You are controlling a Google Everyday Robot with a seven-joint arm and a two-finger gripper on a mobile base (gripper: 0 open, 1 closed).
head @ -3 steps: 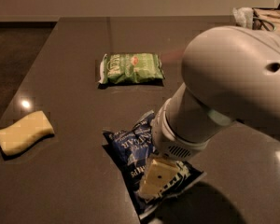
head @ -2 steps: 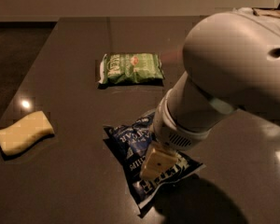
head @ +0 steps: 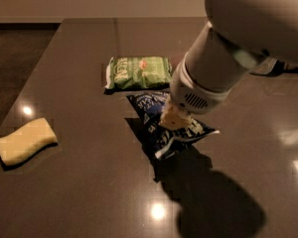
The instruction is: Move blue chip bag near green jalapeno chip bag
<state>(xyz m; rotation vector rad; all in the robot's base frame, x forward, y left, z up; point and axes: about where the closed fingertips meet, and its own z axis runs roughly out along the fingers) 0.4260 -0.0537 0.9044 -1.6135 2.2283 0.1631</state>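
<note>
Just beside green bag (head: 139, 72), hand (head: 175, 119) gripping blue chip bag (head: 188, 133), sponge (head: 25, 141) leftward

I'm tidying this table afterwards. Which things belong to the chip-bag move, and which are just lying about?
Part of the job:
- blue chip bag, just in front of the green jalapeno chip bag
- gripper, clamped on the blue bag's middle

Just lying about:
- yellow sponge, near the table left edge
</note>
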